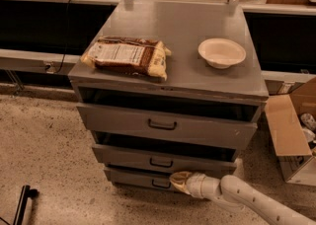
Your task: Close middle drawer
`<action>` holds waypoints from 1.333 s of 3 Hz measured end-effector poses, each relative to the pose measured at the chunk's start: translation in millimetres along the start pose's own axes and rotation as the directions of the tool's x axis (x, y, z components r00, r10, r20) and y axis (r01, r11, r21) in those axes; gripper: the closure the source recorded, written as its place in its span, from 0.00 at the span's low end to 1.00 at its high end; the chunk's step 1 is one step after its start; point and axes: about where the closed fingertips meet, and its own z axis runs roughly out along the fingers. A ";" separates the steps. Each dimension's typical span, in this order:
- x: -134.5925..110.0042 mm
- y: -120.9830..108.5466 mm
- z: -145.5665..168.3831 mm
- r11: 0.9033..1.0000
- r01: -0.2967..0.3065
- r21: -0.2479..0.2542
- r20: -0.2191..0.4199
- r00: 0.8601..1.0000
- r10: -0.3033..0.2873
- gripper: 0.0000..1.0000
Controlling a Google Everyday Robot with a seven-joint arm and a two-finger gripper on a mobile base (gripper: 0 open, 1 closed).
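The middle drawer (123, 154) is the grey panel with a small dark wire handle (161, 162), second from the top of the grey cabinet (197, 26). It is pulled out a little, with a dark gap above its front. My gripper (179, 180) is low in front of the cabinet, just below the middle drawer's front and against the bottom drawer's front, right of the handles. My white arm (247, 200) comes in from the lower right.
The taller top drawer (113, 118) and the smallest bottom drawer (131, 176) also stand slightly open. A snack bag (127, 56) and a white bowl (221, 52) sit on the cabinet top. An open cardboard box (289, 137) stands on the floor at right. A black object (22, 204) is at lower left.
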 end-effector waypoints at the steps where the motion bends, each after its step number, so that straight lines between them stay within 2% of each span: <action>1: 0.0 -16.7 -1.5 1.000 -0.007 0.025 0.012 1.000 0.007 1.00; 2: -5.8 -28.2 -5.0 0.999 0.002 0.039 0.022 1.000 -0.003 1.00; 3: -21.2 -12.8 -17.0 0.999 0.052 -0.007 0.055 0.997 -0.051 1.00; 4: -44.8 28.4 -46.4 0.992 0.092 -0.085 0.124 0.989 -0.081 1.00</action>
